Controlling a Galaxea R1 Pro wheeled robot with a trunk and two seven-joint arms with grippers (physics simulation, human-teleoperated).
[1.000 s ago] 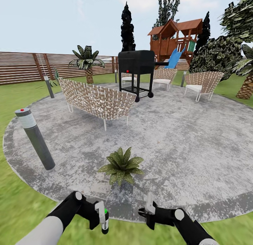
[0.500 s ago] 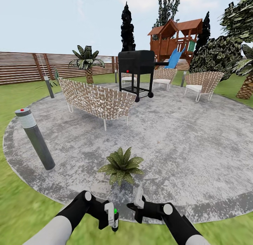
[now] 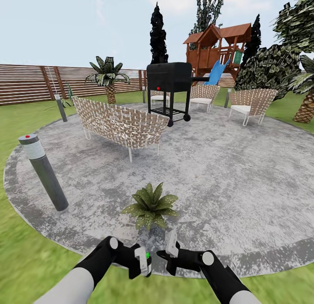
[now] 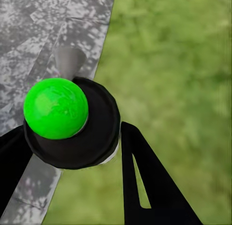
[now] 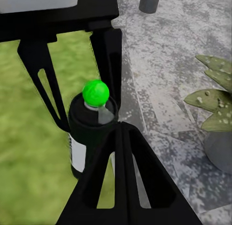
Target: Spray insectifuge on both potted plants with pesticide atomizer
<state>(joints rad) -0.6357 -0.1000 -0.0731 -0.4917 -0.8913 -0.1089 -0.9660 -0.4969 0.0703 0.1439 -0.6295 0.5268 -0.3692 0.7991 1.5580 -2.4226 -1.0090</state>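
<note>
My left gripper [image 3: 143,264] is shut on the pesticide atomizer [image 3: 148,260], a small dark bottle with a bright green ball tip. In the left wrist view the atomizer [image 4: 70,121] sits between the two black fingers [image 4: 145,181], above the border between paving and lawn. My right gripper [image 3: 170,251] hangs shut just beside it, and its view shows the atomizer [image 5: 92,123] close ahead. One potted plant [image 3: 151,206] with speckled leaves stands on the paving just beyond both grippers. Its leaves and grey pot [image 5: 221,152] show in the right wrist view.
I face the round grey paved patch [image 3: 226,182] in the garden lawn [image 3: 26,260]. A grey bollard [image 3: 43,173] stands at the left. A wicker sofa [image 3: 120,121], a black grill [image 3: 170,88], wicker chairs [image 3: 250,103], a play set and the slatted fence [image 3: 26,84] lie farther off.
My left gripper has carried the atomizer right and slightly up, toward the right gripper. The right gripper has shifted left, toward it. The view itself has not moved.
</note>
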